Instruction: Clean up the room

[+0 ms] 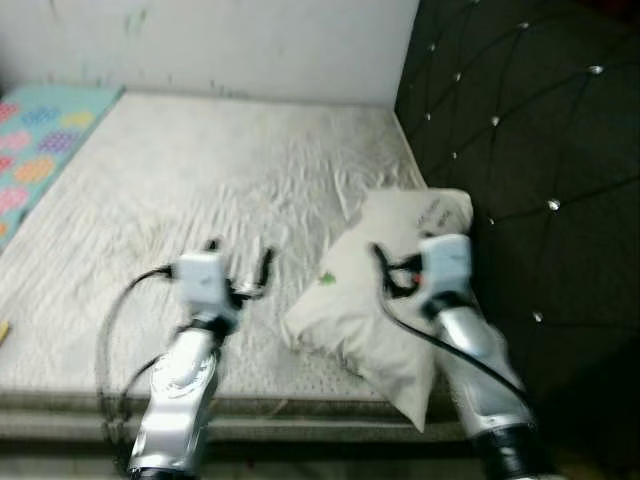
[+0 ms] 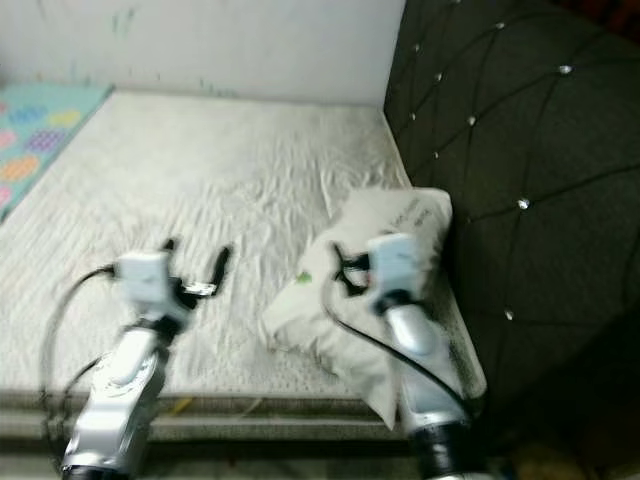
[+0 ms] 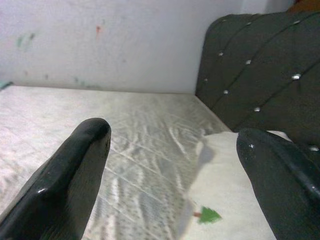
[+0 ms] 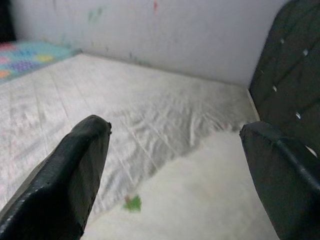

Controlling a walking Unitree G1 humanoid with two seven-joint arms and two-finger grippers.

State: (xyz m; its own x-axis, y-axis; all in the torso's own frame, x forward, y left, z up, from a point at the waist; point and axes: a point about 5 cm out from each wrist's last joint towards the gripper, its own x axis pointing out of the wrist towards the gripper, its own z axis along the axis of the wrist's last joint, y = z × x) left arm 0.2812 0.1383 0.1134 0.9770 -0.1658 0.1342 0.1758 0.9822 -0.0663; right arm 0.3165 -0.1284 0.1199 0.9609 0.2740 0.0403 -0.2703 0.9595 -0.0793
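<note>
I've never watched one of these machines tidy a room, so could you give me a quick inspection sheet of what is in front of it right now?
Surface: bed, bare wrinkled grey-white mattress.
Job's things: white pillow with a small green print, lying at the mattress's near right corner beside the headboard.
Clutter: nothing seen on the mattress apart from the pillow.
Grippers: left gripper open, over the mattress left of the pillow; right gripper open, above the pillow.
Cables: black cables loop along both arms.
Surroundings: dark tufted headboard on the right, marked white wall behind, colourful mat at far left.
</note>
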